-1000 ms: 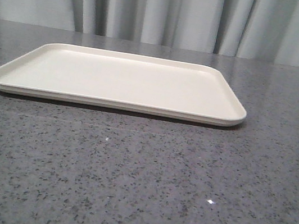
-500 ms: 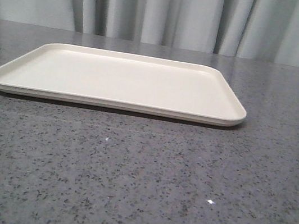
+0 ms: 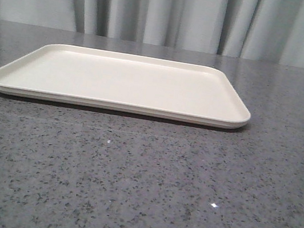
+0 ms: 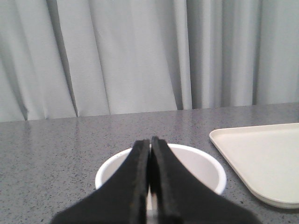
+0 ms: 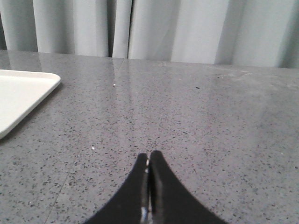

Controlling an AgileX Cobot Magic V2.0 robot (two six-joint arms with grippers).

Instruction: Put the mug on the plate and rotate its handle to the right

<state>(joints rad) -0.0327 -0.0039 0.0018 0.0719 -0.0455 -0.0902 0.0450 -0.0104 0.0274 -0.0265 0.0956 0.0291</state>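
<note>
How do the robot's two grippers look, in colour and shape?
Only the fingers show. The left gripper has two matte black fingers, broad below and narrowing toward the tips. The right gripper looks the same: black, smooth, tapering. No cables or markings are visible.

speckled grey stone table [image 3: 139, 193], pale pleated curtain [image 3: 168, 12] behind

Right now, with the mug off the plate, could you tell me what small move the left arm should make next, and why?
Probably open the left gripper. Its jaws are pressed shut directly in front of the white mug, which sits on the table beside the plate and not on it. Shut fingers cannot take the mug. The handle is not visible, so I cannot say where to grasp.
</note>
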